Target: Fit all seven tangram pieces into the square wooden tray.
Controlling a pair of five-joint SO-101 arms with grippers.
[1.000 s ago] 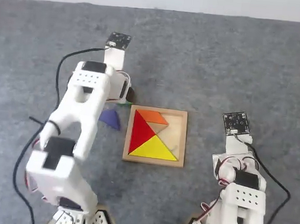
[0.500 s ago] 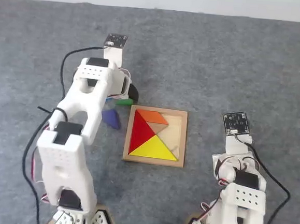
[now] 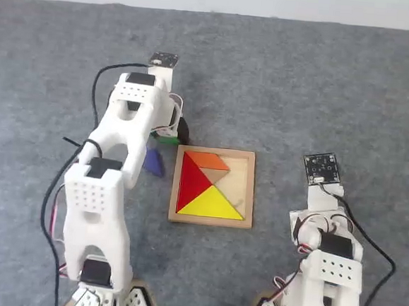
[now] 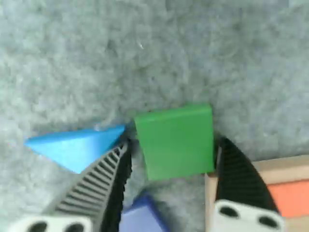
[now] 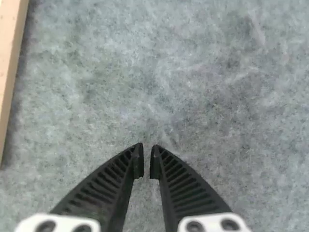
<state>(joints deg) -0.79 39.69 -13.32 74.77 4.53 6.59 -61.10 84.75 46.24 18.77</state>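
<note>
The square wooden tray [image 3: 247, 190] lies mid-table holding an orange piece [image 3: 207, 159], a red triangle [image 3: 192, 182] and a yellow triangle [image 3: 212, 204]. Just off the tray's far left corner, my left gripper [image 4: 175, 145] is open and low over a green square [image 4: 175, 140], one finger on each side of it. A light blue triangle [image 4: 77, 145] lies beside the green square, and a dark blue piece [image 4: 142, 217] sits nearer the arm. The dark blue piece [image 3: 154, 163] is partly hidden by the left arm. My right gripper [image 5: 146, 162] is shut and empty above bare carpet.
Grey carpet covers the table. The tray's wooden corner [image 4: 260, 169] with the orange piece [image 4: 289, 198] sits right beside one left finger. The tray's edge [image 5: 10, 63] is well off to the side of the right gripper. The right arm [image 3: 322, 233] stands right of the tray.
The left arm has come down and shifted slightly toward the tray, settling over the green square and covering more of the dark blue piece. The right arm has not moved.
</note>
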